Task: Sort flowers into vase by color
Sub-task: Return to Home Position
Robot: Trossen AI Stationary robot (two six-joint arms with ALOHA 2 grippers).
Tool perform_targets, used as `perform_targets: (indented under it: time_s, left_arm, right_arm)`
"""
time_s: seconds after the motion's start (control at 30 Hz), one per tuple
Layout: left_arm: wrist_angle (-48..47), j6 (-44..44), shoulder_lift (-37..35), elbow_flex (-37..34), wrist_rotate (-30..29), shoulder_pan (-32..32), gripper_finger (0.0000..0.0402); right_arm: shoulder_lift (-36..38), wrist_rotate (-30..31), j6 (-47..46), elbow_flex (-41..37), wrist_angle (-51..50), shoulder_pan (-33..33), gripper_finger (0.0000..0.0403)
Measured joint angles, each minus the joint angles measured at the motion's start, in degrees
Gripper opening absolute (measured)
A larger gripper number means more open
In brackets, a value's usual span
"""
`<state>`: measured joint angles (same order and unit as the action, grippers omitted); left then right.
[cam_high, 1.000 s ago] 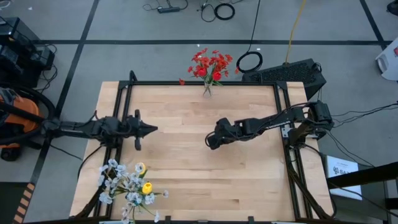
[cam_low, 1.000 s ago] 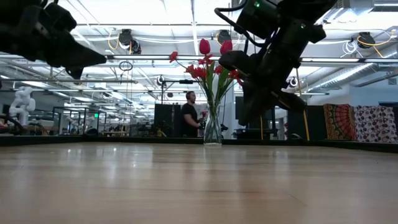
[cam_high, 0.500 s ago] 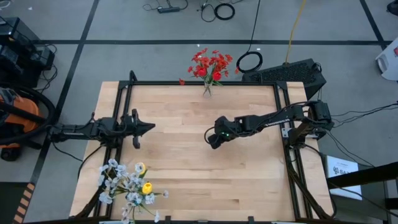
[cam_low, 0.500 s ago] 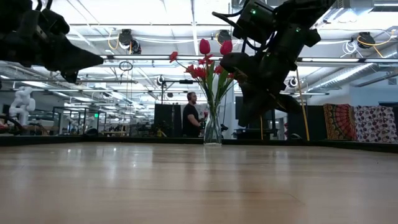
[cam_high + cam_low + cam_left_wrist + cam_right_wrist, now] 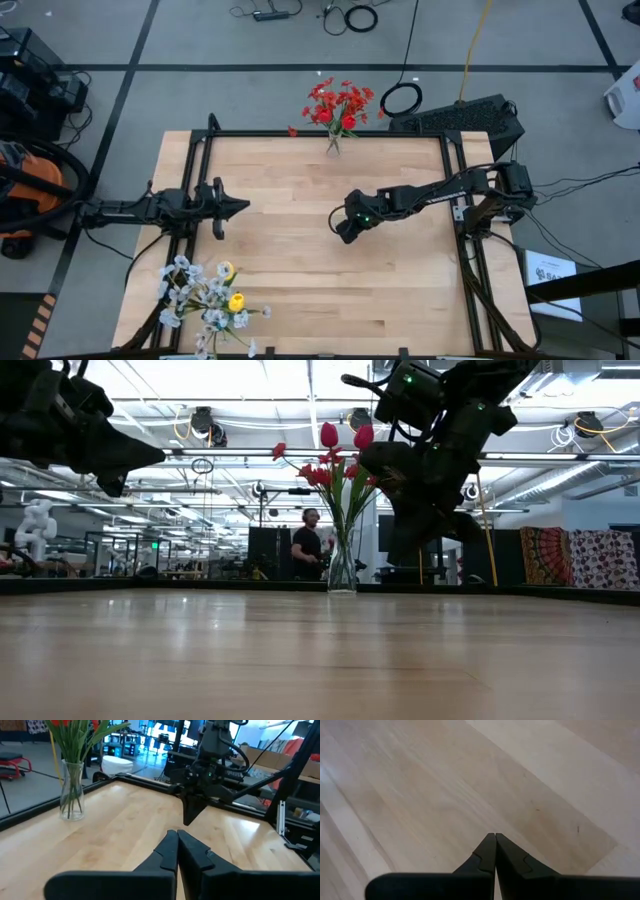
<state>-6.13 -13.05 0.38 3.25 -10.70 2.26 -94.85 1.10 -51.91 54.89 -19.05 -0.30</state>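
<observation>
A clear glass vase (image 5: pixel 333 143) stands at the table's far edge with red tulips and a red cluster (image 5: pixel 338 105) upright in it; it also shows in the low view (image 5: pixel 342 565) and the left wrist view (image 5: pixel 72 795). A second bunch of yellow tulips (image 5: pixel 236 301) and small white blossoms (image 5: pixel 195 300) stands at the near left corner. My left gripper (image 5: pixel 244 208) is shut and empty above the table's left side. My right gripper (image 5: pixel 338 228) is shut and empty above the table's middle, pointing down at bare wood (image 5: pixel 495 836).
A black rail frame (image 5: pixel 320 134) runs around the wooden table top (image 5: pixel 300 270). Bare wood lies between the two bunches. A person (image 5: pixel 306 546) stands in the room beyond the far edge. A black box (image 5: pixel 460 118) and cables lie on the floor behind the table.
My left gripper has drawn back a little toward the table's left edge. My right gripper has stayed over the table's middle and shifted only slightly. Both stay shut. The flowers have not moved.
</observation>
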Motion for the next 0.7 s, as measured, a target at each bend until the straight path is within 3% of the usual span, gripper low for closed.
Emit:
perform_targets:
  time_s: [0.43,0.57,0.7]
  left_arm:
    - [-0.15,-0.03,0.0,0.0,0.01,0.0,0.0017]
    - [-0.18,-0.03,0.0,0.0,0.01,0.0,0.0017]
    - [-0.21,-0.05,0.0,0.0,0.01,0.0,0.0017]
  right_arm:
    - [1.69,3.96,25.23,-1.37,3.67,3.49,0.0]
    - [7.08,4.65,28.68,-8.76,12.41,5.16,0.0]
    - [16.96,4.52,30.44,-20.45,22.4,5.25,0.0]
